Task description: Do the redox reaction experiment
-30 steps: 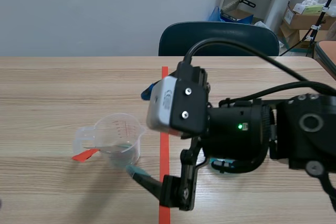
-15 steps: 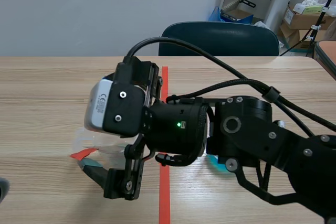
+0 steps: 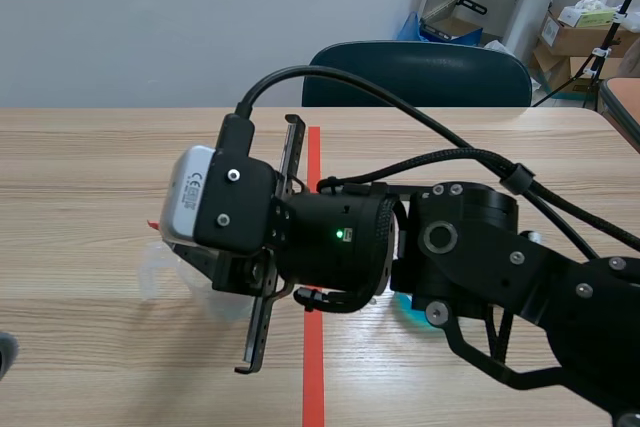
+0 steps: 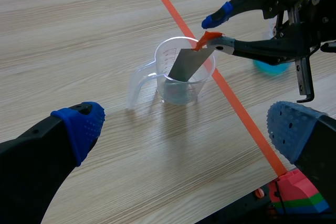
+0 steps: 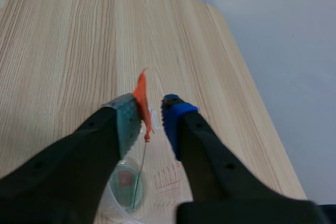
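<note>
On the grey camera housing point(image 3: 215, 197) of the right arm, a "CE" mark. On the beaker point(image 4: 181, 77), red graduation lines, digits too small to read.

Beaker clear and handled, on the table point(image 4: 79, 35) just beside the tape line point(image 4: 236, 103), with a little liquid at the bottom. Inside it a grey metal strip point(image 4: 186, 64), leaning, with an orange tab point(image 4: 206, 38) at its upper end.

As for the right gripper point(image 4: 219, 31): over the beaker rim, narrowly parted. Tab against the grey-green pad point(image 4: 224, 45), and the blue pad point(image 4: 216, 18) just apart from it, with the same small gap showing in the right wrist view. Not clamped on the strip, as far as can be seen.

As for the left gripper point(image 4: 184, 124): spread wide, holding nothing, with the beaker ahead of it and well apart.

In the scene view, most of the beaker hidden behind the camera housing, leaving only the handle side and a sliver of the tab.

Behind the right arm, a blue-green thing point(image 4: 270, 67) on the table, mostly covered, shape not to be told. Under the left gripper, a pink, green and blue block point(image 4: 296, 192), only partly in view.

Beyond the table, a dark chair point(image 3: 420, 72) and cardboard boxes point(image 3: 580, 37), print unreadable.
</note>
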